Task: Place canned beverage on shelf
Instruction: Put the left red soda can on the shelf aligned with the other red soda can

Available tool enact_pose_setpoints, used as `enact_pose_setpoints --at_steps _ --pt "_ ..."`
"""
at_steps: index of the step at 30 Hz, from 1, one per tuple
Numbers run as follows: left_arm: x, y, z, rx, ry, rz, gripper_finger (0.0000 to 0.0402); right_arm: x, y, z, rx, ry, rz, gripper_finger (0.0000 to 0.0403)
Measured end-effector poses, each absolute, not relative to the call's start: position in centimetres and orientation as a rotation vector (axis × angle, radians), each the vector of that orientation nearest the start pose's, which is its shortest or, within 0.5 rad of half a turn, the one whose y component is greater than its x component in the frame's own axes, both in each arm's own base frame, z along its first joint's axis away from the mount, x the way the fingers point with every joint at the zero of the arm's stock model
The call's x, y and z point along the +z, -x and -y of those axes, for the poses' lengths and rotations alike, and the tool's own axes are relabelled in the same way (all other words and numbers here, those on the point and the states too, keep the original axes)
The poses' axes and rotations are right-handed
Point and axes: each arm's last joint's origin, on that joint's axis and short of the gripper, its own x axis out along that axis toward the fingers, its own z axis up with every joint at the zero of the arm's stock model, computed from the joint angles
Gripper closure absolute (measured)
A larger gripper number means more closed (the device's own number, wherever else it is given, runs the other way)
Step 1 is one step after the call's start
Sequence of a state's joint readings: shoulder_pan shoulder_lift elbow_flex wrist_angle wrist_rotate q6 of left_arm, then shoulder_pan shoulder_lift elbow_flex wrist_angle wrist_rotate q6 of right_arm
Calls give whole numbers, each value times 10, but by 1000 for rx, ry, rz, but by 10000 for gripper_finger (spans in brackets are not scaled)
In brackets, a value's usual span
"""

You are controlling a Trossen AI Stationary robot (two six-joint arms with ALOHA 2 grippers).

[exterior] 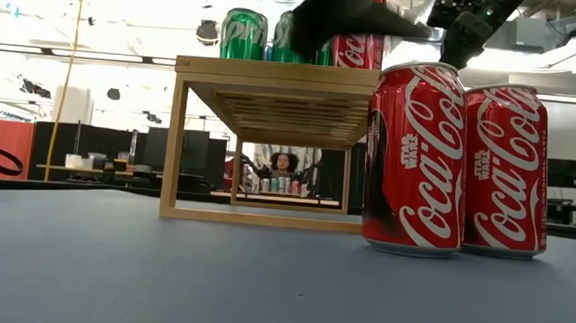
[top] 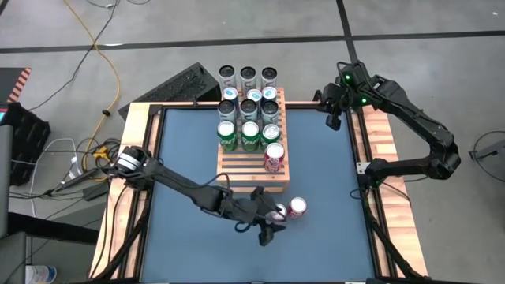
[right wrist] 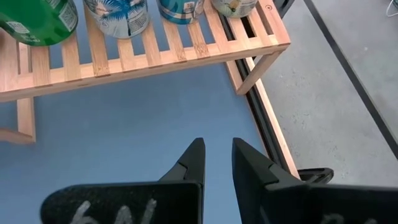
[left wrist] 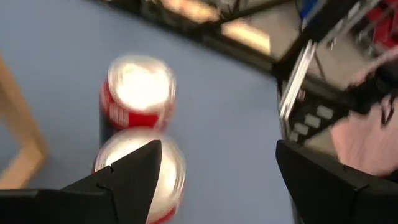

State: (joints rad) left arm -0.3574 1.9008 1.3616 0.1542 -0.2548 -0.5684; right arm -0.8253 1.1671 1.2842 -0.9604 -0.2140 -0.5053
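The shelf (top: 251,146) stands on the blue bench (top: 181,252) and serves as the landmark. On its slatted top stand four rows of cans: a far row of dark-topped cans (top: 248,77), then light-blue-topped ones, then more dark-topped ones, then green cans (top: 250,135), and nearest its front edge a single red can (top: 274,157) on the right side.

Just off the shelf's front right corner two more red cola cans stand upright on the bench, touching each other: one can (top: 297,207) farther from the left arm and the other can (top: 278,213) beside it. The left hand (top: 267,229) hovers directly above this nearer can, its fingers (left wrist: 134,171) spread wide with nothing between them; the can top shows below and between them in the left wrist view.

The right hand (top: 332,118) waits well apart from the shelf's far right corner, at the bench's right rim, its fingers (right wrist: 193,162) nearly together and empty.
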Motion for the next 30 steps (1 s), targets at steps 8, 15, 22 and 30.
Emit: enact_pose_setpoints --at_steps 8,15,22,30 --pt "279 -399 168 222 163 -505 119 360 -147 142 -164 -82 -828 339" --pt "318 -387 187 300 148 -474 137 376 -133 91 104 -166 -716 339" --pt "314 -380 202 356 295 -440 139 392 -121 37 130 -52 -692 339" --pt "283 -381 218 393 201 -505 139 353 -126 1 71 -129 -630 340"
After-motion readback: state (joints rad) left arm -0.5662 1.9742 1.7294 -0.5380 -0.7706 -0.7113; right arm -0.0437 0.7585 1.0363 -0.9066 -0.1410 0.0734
